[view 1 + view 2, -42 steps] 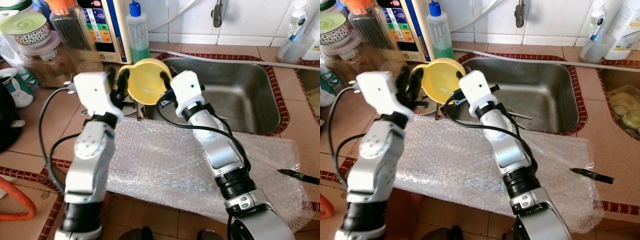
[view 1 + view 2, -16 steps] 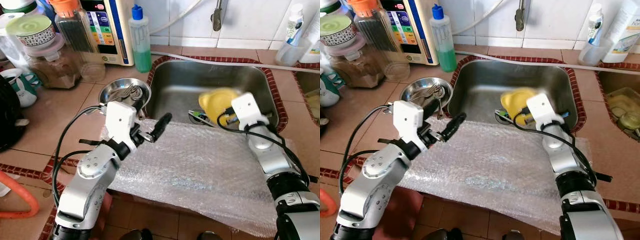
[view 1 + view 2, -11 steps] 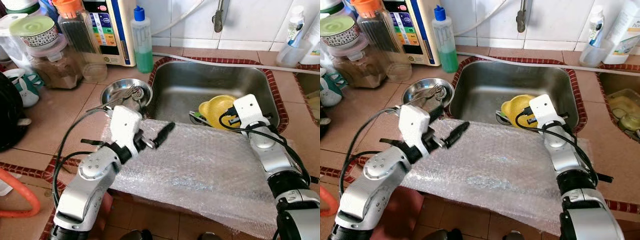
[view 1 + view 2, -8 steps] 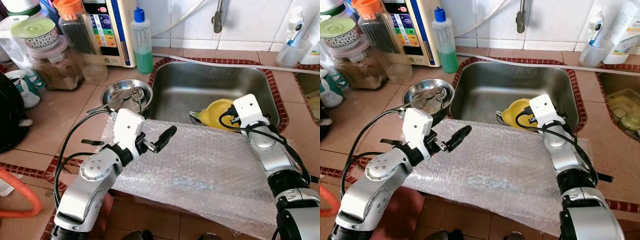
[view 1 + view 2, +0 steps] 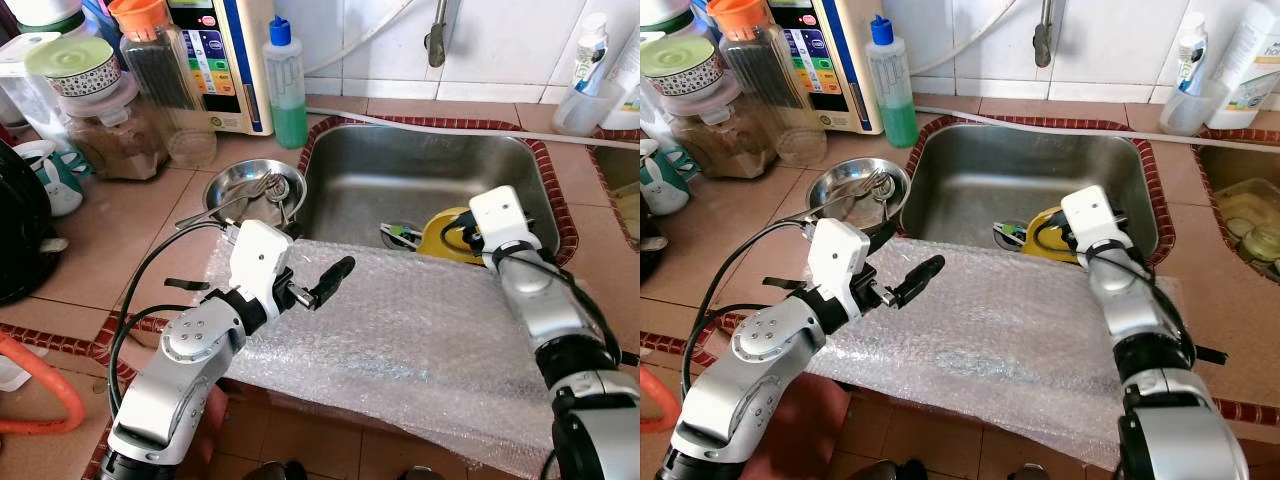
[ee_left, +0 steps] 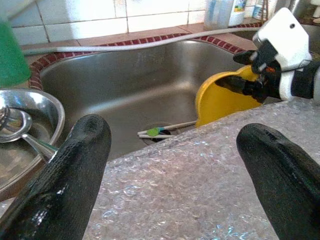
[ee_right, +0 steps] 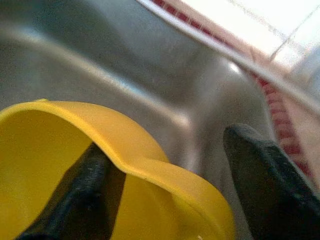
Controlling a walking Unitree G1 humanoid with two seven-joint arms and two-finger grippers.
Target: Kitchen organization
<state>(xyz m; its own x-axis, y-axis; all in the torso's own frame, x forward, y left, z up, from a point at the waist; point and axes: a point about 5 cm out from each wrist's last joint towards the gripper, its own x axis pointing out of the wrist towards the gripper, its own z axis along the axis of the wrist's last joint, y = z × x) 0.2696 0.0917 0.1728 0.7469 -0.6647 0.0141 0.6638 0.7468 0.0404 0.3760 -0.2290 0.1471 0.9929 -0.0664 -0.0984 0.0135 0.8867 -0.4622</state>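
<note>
Right gripper [image 5: 462, 236] is set down in the stainless steel sink [image 5: 370, 170], fingers straddling the rim of the round yellow plastic bowl [image 5: 440, 236], not visibly clamped; the bowl is already released. Left gripper [image 5: 318, 286] is held spread and empty over the bubble-wrap sheet [image 5: 400, 340]. A green-tipped toothbrush [image 6: 159, 131] by the drain is seen best in the left wrist view.

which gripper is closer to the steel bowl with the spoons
Left. The left gripper hovers over the bubble wrap just in front of the steel bowl; the right gripper is in the sink, at the yellow bowl.
</note>
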